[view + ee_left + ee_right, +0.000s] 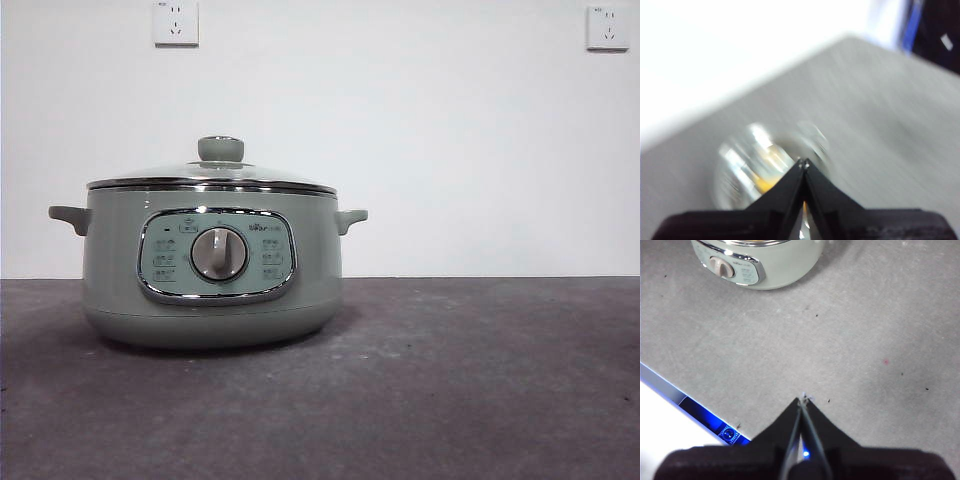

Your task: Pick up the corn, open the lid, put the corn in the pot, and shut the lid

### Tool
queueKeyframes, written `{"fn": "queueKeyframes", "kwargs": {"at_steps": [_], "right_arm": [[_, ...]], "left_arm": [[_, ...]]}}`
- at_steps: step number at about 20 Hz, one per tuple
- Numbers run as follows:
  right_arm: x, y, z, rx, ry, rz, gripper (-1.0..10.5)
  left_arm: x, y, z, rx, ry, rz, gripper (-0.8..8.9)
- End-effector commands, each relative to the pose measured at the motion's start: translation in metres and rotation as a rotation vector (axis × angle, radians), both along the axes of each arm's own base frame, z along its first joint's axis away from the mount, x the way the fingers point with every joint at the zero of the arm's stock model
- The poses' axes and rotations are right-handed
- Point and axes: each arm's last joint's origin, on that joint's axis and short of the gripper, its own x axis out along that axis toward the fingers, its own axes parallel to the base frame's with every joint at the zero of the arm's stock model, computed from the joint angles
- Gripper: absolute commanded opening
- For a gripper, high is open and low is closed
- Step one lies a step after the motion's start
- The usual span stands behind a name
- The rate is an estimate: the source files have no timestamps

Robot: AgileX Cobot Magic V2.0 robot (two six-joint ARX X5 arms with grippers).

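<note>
The table (pixel 480 380) is grey and bare-topped. My pot (pixel 212 265) stands left of centre, toward its far edge, lid (pixel 212 178) seated on the rim. Corn (pixel 766 183) shows only as a blurred yellow patch under the glass. My left gripper (pixel 803 163) hangs above the lid, jaws pressed together; my right gripper (pixel 803 400), likewise pressed together, hangs over bare table near the front edge.

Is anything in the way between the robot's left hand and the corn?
Yes. The domed glass lid with the green knob sits shut on the sage-green pot, between the left hand and the yellow corn, which shows only as a blur through the glass.
</note>
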Motion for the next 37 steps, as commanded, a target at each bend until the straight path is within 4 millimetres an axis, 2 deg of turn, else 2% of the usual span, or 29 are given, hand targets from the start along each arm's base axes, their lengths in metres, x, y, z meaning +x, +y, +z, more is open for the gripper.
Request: {"fn": "queueKeyframes", "kwargs": {"at_steps": [1,2,4,8,12,14,18,22,25,37], "right_arm": [[-0.001,-0.001,-0.004,-0.026,0.027,-0.002,0.0],[-0.001,-0.001,-0.004,-0.027,0.025,-0.003,0.0],[-0.001,-0.001,-0.004,-0.027,0.025,-0.003,0.0],[-0.001,-0.001,-0.004,-0.027,0.025,-0.003,0.0],[-0.001,-0.001,-0.004,-0.028,0.025,-0.004,0.0],[-0.001,-0.001,-0.004,-0.027,0.025,-0.003,0.0],[-0.001,-0.001,-0.004,-0.027,0.025,-0.003,0.0],[-0.001,-0.001,-0.004,-0.027,0.025,-0.003,0.0],[-0.001,-0.001,-0.004,-0.028,0.026,-0.003,0.0],[-0.001,-0.001,-0.004,-0.029,0.026,-0.004,0.0]], "left_arm": [[-0.014,0.012,-0.004,-0.005,-0.181,0.009,-0.03],[-0.021,0.017,-0.016,-0.021,-0.238,0.022,-0.03],[-0.028,0.025,-0.053,-0.019,-0.297,0.097,-0.03],[-0.029,0.038,-0.152,0.024,-0.317,0.319,-0.03],[-0.032,0.04,-0.239,-0.013,-0.271,0.359,-0.03],[-0.031,0.041,-0.27,-0.018,-0.235,0.37,-0.03],[-0.033,0.042,-0.315,-0.031,-0.181,0.394,-0.03],[-0.033,0.045,-0.35,-0.08,-0.135,0.515,-0.03],[-0.032,0.047,-0.349,-0.114,-0.157,0.57,-0.03],[-0.032,0.047,-0.351,-0.117,-0.132,0.573,-0.03]]}}
